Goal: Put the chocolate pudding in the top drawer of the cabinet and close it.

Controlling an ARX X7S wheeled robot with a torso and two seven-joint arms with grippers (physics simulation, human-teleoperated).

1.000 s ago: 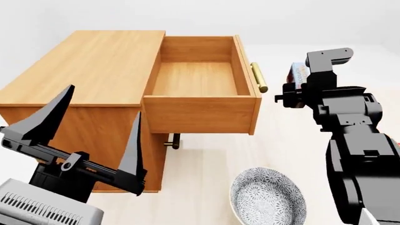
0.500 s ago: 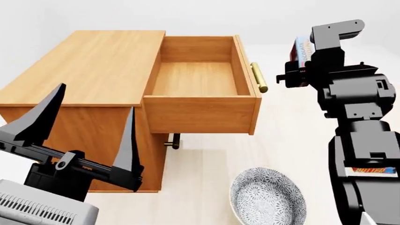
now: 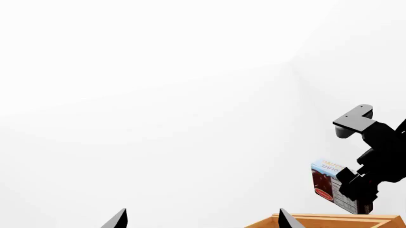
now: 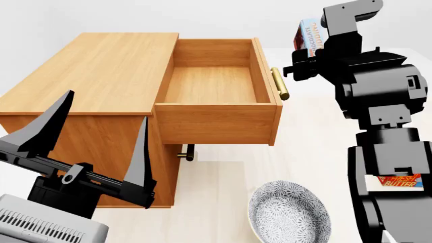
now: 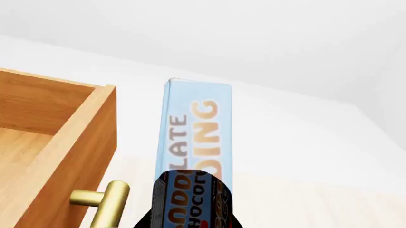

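My right gripper [image 4: 307, 48] is shut on the chocolate pudding [image 4: 308, 34], a slim carton with a pale blue side, held in the air to the right of the open top drawer [image 4: 212, 88] and above its brass handle [image 4: 279, 83]. In the right wrist view the carton [image 5: 197, 142] stands between the jaws, with the drawer's edge [image 5: 76, 142] and handle [image 5: 104, 202] beside it. The left wrist view also shows the carton [image 3: 330, 183]. The cabinet [image 4: 94, 76] fills the left. My left gripper [image 4: 91, 147] is open and empty in front of the cabinet; its fingertips [image 3: 120, 221] show in the left wrist view.
The lower drawer's handle [image 4: 186, 152] shows under the open drawer. A patterned grey bowl [image 4: 289, 212] sits on the floor in front. A Farm Fresh Butter box [image 4: 398, 180] shows behind my right arm.
My right gripper has risen and moved left with the pudding carton, toward the open drawer. The left gripper has barely moved.
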